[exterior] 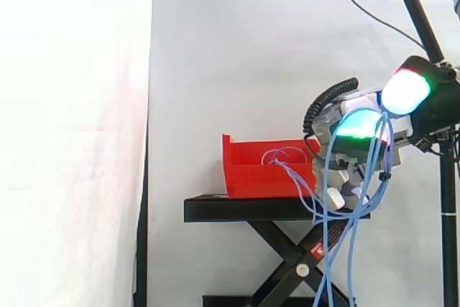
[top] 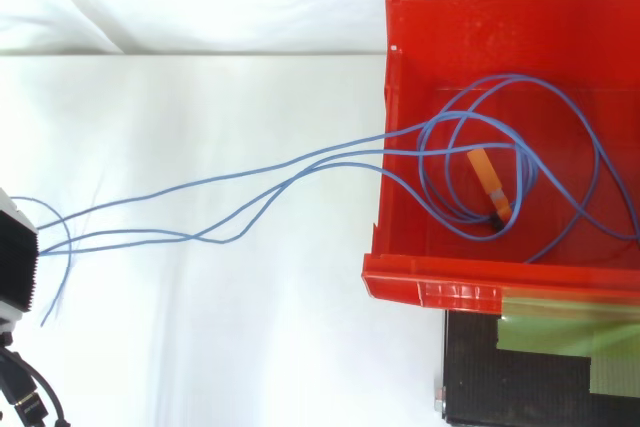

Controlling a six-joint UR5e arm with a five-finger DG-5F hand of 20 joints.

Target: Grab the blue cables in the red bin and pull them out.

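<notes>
Right of the red bin (exterior: 251,170) on its black stand (exterior: 237,208), the hand (exterior: 357,126) has its fingers spread among the blue cables (top: 195,235), which drape over it and hang below in long loops. From above, several strands stretch from the hand at the left edge over the bin's wall to coils lying inside with an orange connector (top: 488,179).

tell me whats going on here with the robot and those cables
The robot hand is open among the blue cables and sits well away from the red bin on the black stand. Several strands stretch over the bin's rim to the hand, but loops and an orange connector lie inside the bin, so the cables are not yet fully out.
</notes>
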